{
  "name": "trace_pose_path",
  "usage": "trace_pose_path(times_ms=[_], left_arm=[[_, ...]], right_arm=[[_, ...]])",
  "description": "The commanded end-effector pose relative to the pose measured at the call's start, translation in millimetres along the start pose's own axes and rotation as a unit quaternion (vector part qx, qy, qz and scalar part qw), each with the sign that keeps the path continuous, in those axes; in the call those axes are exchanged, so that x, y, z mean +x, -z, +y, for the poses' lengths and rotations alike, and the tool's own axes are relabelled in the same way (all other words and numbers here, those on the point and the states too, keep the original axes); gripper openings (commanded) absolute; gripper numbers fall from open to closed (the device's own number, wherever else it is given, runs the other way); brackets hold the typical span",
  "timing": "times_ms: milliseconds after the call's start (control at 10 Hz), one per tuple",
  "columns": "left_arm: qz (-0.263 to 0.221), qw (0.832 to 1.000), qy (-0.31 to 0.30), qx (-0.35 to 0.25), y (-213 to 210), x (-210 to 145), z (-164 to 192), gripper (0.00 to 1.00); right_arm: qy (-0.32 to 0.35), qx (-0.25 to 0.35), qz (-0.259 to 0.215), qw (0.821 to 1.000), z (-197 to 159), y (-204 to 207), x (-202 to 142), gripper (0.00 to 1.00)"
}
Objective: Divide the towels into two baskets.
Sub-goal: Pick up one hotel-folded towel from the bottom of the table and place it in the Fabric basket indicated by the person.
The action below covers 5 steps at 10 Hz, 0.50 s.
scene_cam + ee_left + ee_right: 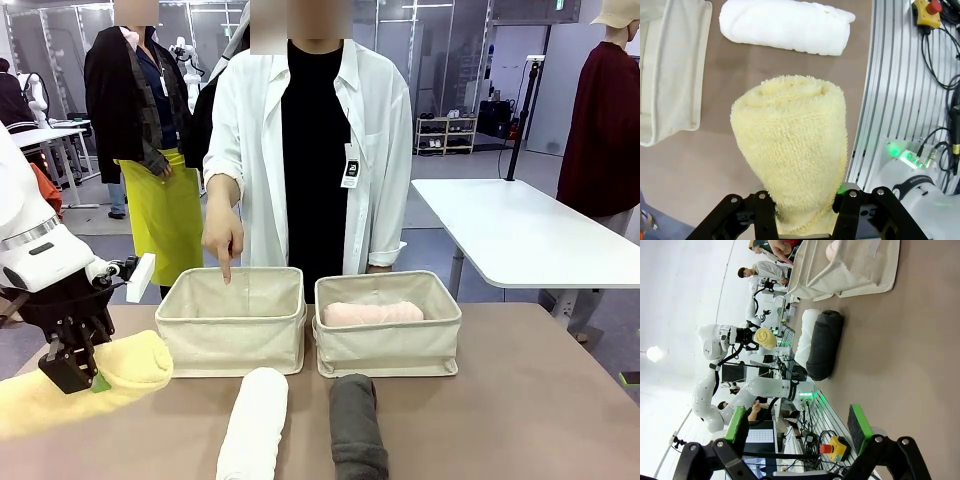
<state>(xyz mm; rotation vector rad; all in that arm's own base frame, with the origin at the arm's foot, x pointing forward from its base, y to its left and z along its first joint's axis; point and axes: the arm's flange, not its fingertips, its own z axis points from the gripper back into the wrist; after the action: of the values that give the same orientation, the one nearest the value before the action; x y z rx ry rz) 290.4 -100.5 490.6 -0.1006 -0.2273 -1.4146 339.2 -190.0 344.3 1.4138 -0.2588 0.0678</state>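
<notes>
Clamping pale yellow towel (130,365) in left gripper (72,378) at lower left, long axis slanting up-right, free end toward left basket (235,345). Right gripper (798,422) spread wide, holding nothing. White towel (255,420) and dark grey towel (355,425) lying lower centre, ends toward baskets. Pink towel (372,313) crosswise inside right basket (390,350). Person's hand (222,235) pointing into left basket.

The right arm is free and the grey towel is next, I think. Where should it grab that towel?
Probably mid-length, from straight above, the open right gripper closing across the roll. The dark grey towel lies flat, a soft cylinder, and the white towel lies about a towel's width away on the left, leaving open table on the right.
</notes>
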Motion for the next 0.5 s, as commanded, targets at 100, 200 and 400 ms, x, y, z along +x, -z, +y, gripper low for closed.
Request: trace_pose_path(times_ms=[100, 200, 400], left_arm=[[0.027, 0.998, 0.024, 0.049, -26, 18, 35, 0.37], [0.038, 0.996, 0.061, 0.057, -38, 30, 52, 0.37], [0.052, 0.99, 0.105, 0.075, -51, 64, 82, 0.37]], right_arm=[[-0.002, -0.004, 0.0, 1.0, 4, 1, -3, 1.0], [-0.002, -0.004, 0.0, 1.0, 4, 1, -3, 1.0], [-0.002, -0.004, 0.0, 1.0, 4, 1, -3, 1.0]])
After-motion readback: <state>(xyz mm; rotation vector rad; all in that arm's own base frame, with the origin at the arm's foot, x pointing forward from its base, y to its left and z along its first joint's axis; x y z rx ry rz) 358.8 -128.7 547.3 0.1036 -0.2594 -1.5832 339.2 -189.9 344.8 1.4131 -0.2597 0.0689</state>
